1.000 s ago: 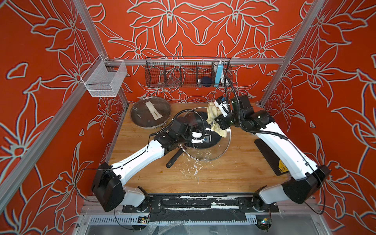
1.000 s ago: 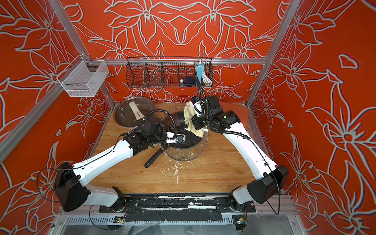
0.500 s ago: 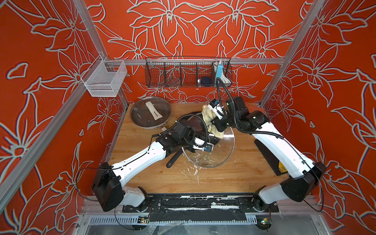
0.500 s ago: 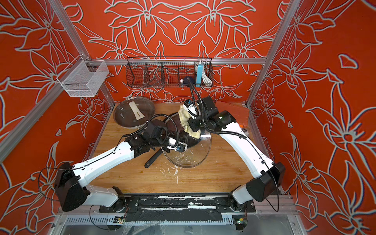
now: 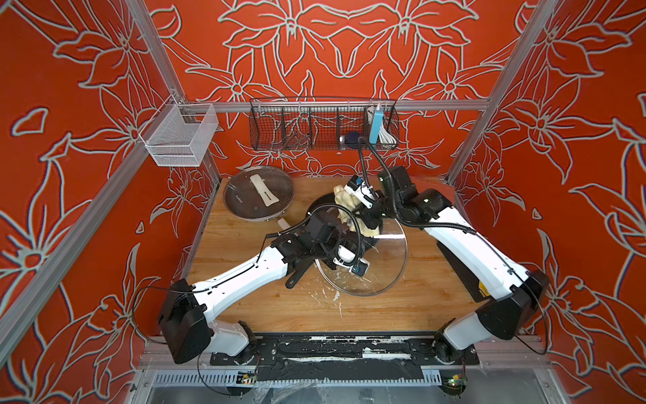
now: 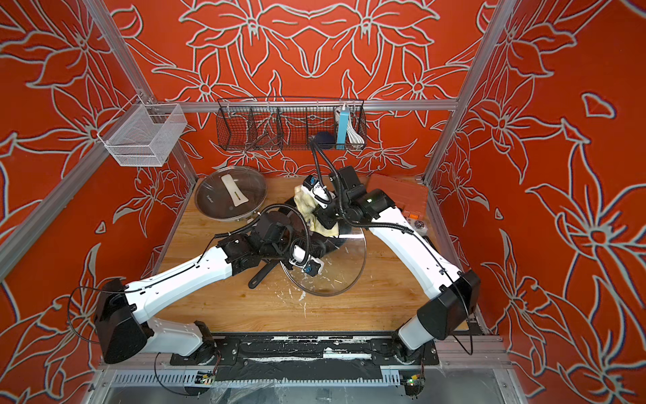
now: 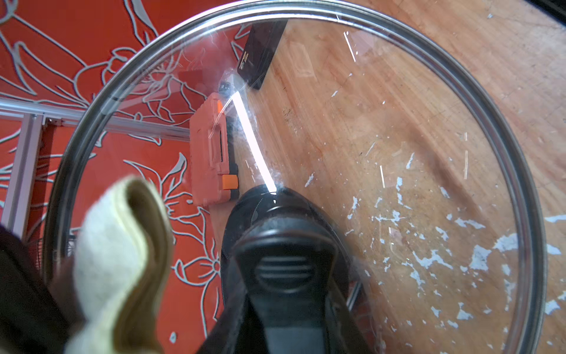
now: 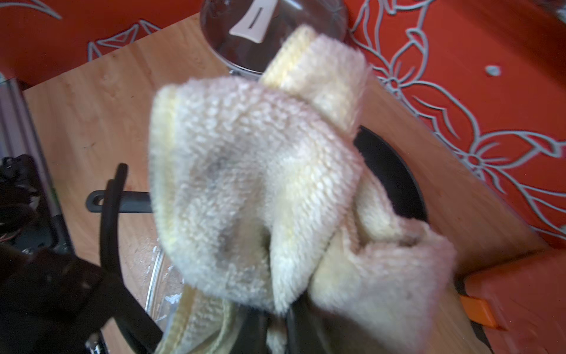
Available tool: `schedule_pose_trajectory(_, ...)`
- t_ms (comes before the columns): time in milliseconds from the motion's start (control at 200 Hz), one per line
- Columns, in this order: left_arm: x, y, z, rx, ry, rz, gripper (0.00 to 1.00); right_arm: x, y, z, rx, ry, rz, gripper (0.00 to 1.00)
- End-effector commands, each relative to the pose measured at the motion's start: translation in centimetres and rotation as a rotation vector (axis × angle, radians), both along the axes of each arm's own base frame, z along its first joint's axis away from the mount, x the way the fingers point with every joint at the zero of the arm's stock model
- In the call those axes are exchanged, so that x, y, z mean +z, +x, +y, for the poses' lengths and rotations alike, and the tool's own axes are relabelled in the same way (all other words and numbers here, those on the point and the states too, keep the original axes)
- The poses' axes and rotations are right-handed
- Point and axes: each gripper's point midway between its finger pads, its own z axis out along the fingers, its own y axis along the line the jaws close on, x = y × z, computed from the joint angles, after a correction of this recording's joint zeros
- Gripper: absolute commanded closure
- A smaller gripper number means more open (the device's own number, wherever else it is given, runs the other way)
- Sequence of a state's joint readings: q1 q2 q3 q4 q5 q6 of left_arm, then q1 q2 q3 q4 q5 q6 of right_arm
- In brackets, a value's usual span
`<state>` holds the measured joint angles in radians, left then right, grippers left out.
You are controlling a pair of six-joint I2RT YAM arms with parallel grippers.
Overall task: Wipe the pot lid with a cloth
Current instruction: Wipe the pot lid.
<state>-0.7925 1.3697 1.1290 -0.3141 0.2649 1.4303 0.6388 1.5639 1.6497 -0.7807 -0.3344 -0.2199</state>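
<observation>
cloth (image 8: 254,184) bunched in right pincer (image 8: 277,325), near lid (image 5: 381,269)

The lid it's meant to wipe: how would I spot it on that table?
Start at the middle of the wooden table. The pot lid is the clear glass disc tilted in the left hand. Its knob is black; the other lid, at the back, has a white handle.

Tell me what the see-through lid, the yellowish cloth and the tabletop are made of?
The lid looks like clear glossy glass: the table shows through it; its rim looks like shiny metal, its black knob probably plastic. The cloth seems a fluffy looped terry or microfibre, cream with grey stains. The table appears to be pale wood with visible grain and white flecks.
</observation>
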Motion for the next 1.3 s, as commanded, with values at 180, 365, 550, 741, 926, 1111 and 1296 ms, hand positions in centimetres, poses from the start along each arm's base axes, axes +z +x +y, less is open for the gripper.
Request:
schedule_pose_trajectory(180, 8.3, -0.1, -2.2, -0.082, -0.183, -0.224, 1.0, -1.6, -1.5, 3.6, 0.172, -0.035, 0.046, 1.0)
schedule_pose_trajectory(365, 8.1, 0.2, -2.2, -0.057, -0.186, -0.218, 1.0, 0.4, 0.1, 1.3, 0.078, -0.046, -0.037, 1.0)
schedule_pose_trajectory(550, 8.6, 1.4, -2.4, 0.028, -0.252, -0.179, 1.0, 2.9, 1.4, -2.5, -0.049, 0.017, -0.08, 1.0)
schedule_pose_trajectory(741, 10.3, 3.4, -2.6, 0.178, -0.391, -0.112, 1.0, 3.9, 1.8, -7.4, -0.202, 0.027, -0.103, 1.0)
schedule_pose_trajectory(926, 12.9, 5.4, -2.1, 0.365, -0.578, 0.005, 1.0, 4.2, 0.9, -11.0, -0.325, 0.032, -0.124, 1.0)
schedule_pose_trajectory(1111, 15.3, 7.5, -1.1, 0.567, -0.808, 0.154, 1.0, 3.3, -1.0, -13.0, -0.372, 0.005, -0.113, 1.0)
schedule_pose_trajectory(1296, 16.7, 8.3, -0.9, 0.667, -0.97, 0.293, 1.0, 2.8, -3.1, -12.7, -0.342, 0.054, -0.075, 1.0)
